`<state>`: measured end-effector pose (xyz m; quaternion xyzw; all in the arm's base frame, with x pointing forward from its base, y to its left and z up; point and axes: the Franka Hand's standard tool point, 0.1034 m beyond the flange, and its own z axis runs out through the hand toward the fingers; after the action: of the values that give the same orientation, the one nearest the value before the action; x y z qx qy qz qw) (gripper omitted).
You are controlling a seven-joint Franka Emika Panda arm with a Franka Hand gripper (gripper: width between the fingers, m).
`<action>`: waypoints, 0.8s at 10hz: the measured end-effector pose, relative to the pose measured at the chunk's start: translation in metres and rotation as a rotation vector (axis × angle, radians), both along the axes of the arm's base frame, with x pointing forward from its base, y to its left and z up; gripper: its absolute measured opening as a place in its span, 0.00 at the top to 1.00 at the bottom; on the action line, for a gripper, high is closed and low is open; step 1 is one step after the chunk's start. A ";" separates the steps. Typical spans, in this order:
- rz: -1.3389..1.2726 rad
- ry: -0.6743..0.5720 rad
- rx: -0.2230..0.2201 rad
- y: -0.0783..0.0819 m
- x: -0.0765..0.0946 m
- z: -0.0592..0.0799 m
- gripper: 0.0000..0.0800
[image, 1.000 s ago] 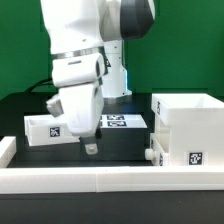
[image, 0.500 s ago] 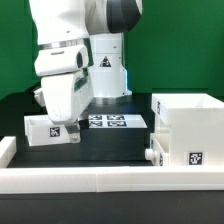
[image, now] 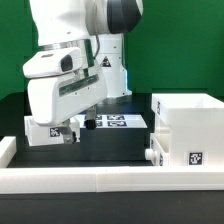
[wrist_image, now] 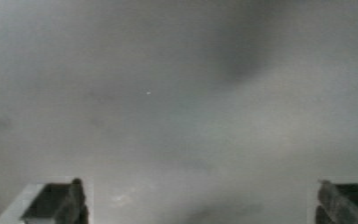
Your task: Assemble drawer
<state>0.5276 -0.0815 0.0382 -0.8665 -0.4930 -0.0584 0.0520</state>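
The drawer's boxy white housing stands at the exterior view's right. A lower white part with a marker tag and a knob sits at its left side. A smaller white tray lies at the exterior view's left, partly hidden by my arm. My gripper hangs right at this tray's front, its fingers pointing down. In the wrist view my gripper is open. Its fingertips stand wide apart over a blurred pale grey surface. Nothing is between them.
The marker board lies on the black table behind my gripper. A long low white rail edges the table's front. The robot's base stands at the back.
My arm has moved slightly toward the exterior view's left, staying by the left tray. It now covers part of that tray.
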 end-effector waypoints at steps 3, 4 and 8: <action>-0.289 0.011 -0.006 -0.003 -0.016 0.012 0.19; -0.329 0.016 -0.012 -0.005 -0.024 0.017 0.19; -0.604 0.043 -0.003 -0.018 -0.061 0.026 0.19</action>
<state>0.4667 -0.0995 0.0644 -0.9751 -0.2117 -0.0522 0.0415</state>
